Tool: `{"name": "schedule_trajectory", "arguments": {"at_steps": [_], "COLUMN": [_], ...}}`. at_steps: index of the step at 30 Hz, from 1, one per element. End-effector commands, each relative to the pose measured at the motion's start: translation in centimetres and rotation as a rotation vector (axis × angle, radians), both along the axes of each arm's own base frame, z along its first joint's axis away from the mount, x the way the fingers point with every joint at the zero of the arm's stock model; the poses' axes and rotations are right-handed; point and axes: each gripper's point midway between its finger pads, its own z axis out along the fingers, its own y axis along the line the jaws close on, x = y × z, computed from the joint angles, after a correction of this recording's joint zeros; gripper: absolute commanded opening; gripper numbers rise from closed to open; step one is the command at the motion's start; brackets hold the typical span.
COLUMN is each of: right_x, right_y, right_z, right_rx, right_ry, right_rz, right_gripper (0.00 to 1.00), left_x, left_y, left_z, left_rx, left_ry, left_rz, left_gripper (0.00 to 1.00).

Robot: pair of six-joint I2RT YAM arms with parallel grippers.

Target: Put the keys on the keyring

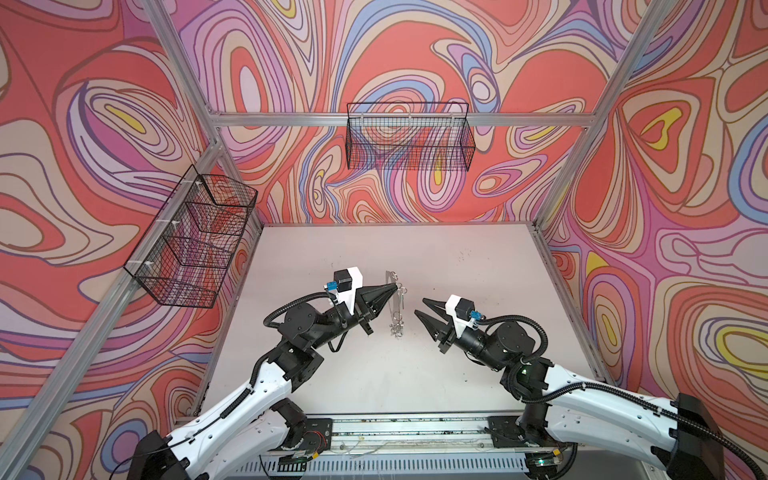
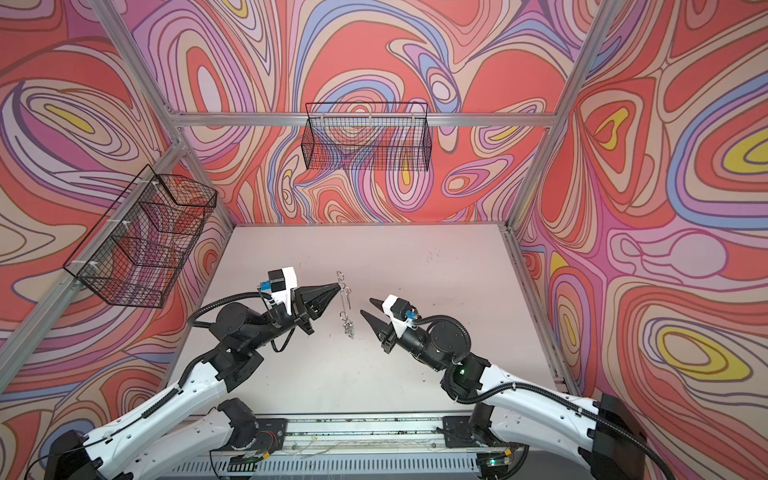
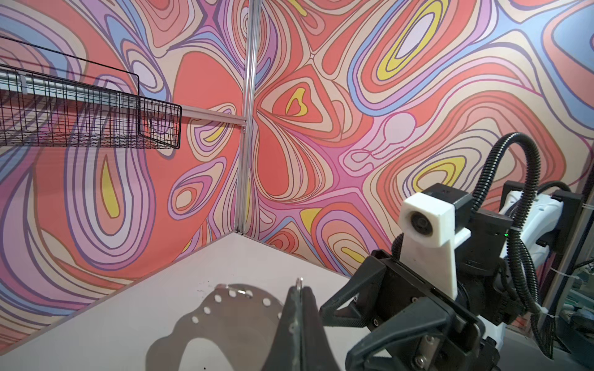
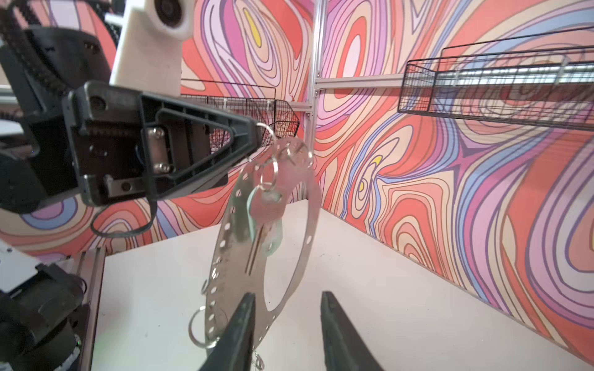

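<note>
The keyring, a flat shiny oval band with holes along its rim, hangs upright above the table. In both top views it shows edge-on. My left gripper is shut on the keyring's top, where a wire loop sticks out. One of the keys, with a pale head, dangles from a small ring near the top. More small metal pieces hang at the bottom. My right gripper is open, empty, just right of the keyring's lower part.
A black wire basket hangs on the back wall. Another basket is mounted on the left wall. The pale table is bounded by aluminium frame posts and patterned walls.
</note>
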Motion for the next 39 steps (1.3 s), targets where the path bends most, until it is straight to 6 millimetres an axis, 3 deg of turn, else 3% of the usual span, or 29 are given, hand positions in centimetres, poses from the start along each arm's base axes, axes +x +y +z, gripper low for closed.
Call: {"name": "schedule_trajectory", "arguments": {"at_steps": [1, 5, 11, 19, 29, 39], "right_x": [0.3, 0.1, 0.6, 0.5, 2.1, 1.9], "right_y": [-0.9, 0.0, 0.6, 3.7, 3.8, 4.3], "right_z": [2.9, 4.7, 6.6, 6.7, 5.8, 6.1], "right_rx": [0.144, 0.176, 0.199, 0.140, 0.123, 0.117], "right_ry": [0.064, 0.113, 0.155, 0.205, 0.240, 0.240], "right_rz": [-0.002, 0.107, 0.245, 0.415, 0.387, 0.449], "right_gripper": [0.35, 0.34, 0.34, 0.32, 0.27, 0.15], "left_x": [-0.5, -0.5, 0.2, -0.5, -1.2, -1.3], "left_y": [0.1, -0.3, 0.8, 0.9, 0.9, 0.4], "left_z": [1.9, 1.6, 1.8, 2.1, 2.3, 2.1], "left_rx": [-0.093, -0.113, -0.161, -0.150, -0.152, -0.140], "left_ry": [-0.034, -0.017, 0.009, 0.000, -0.006, -0.004], "left_rz": [-0.035, -0.074, -0.074, -0.110, -0.136, -0.169], "left_gripper": [0.00, 0.00, 0.00, 0.00, 0.00, 0.00]}}
